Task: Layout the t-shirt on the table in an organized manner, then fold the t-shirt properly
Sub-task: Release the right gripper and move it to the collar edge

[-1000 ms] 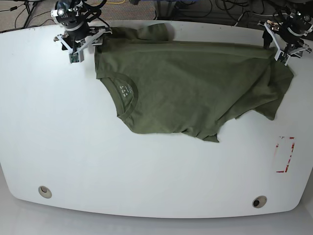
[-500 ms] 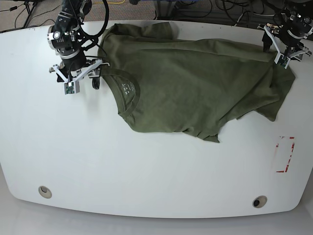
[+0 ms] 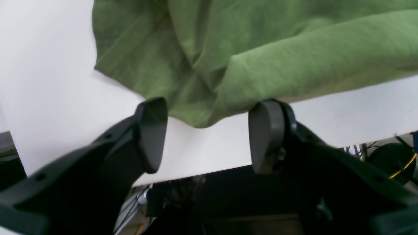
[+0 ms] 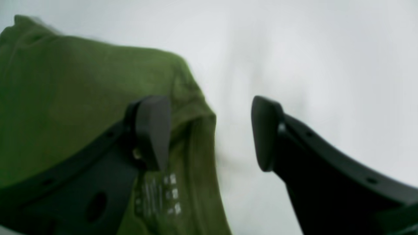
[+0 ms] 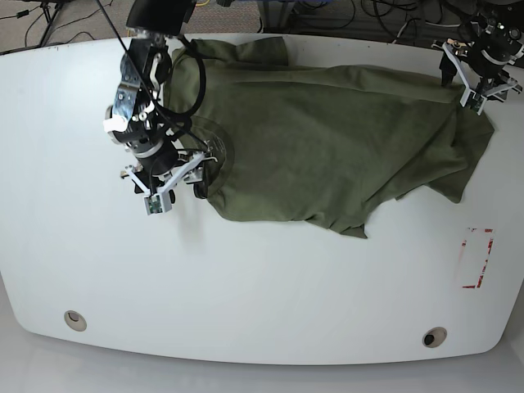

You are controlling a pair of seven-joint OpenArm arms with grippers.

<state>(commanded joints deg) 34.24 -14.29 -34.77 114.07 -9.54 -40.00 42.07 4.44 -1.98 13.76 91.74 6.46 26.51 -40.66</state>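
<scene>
The olive-green t-shirt [image 5: 327,139] lies wrinkled across the far half of the white table [image 5: 246,278], its collar [image 5: 219,151] toward the left. My right gripper [image 5: 174,192] hovers open at the collar. In the right wrist view the right gripper [image 4: 209,133] has one finger over the printed neck label [image 4: 163,192] and the other over bare table. My left gripper [image 5: 476,88] is open at the shirt's far right corner. In the left wrist view a thick fold of the shirt [image 3: 261,75] ends just ahead of the left gripper [image 3: 208,135], close to the table's edge.
A red tape rectangle [image 5: 477,258] marks the table at the right. Two round metal grommets [image 5: 74,320] [image 5: 434,336] sit near the front edge. Cables and dark gear lie beyond the far edge [image 5: 344,16].
My right gripper has moved from the shirt's far left shoulder toward the near side, to the collar. The left shoulder area now lies spread on the table. The left gripper has barely shifted.
</scene>
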